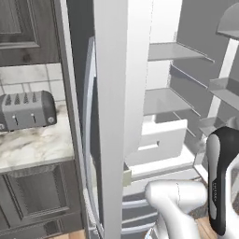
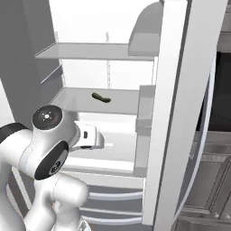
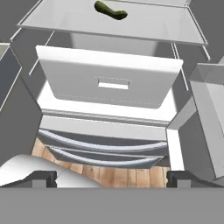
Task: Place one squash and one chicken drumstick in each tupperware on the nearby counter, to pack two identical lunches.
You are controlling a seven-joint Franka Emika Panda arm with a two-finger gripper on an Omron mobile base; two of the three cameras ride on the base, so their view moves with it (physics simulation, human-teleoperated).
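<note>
Pincer (image 3: 112, 178) spread wide, holding nothing, aimed at open fridge interior. Beyond: white drawer (image 3: 109, 81) with slot handle. Farther: slim dark green squash (image 3: 111, 11) lying on glass shelf (image 3: 131, 26) above drawer. Off left: toaster (image 1: 28, 110) on marble counter (image 1: 35, 144).

Glossy white rounded arm (image 2: 54, 189) with black joint bands, dark fingers (image 3: 41, 178).

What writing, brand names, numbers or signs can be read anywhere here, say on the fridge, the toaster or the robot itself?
None can be read.
Robot arm: a thin line of small grey lettering runs down its dark cover, too blurred to read.
Toaster: small light knobs on its front, no readable label.
Fridge drawer: a plain slot handle, no text.
Squash on the fridge shelf: no markings.
</note>
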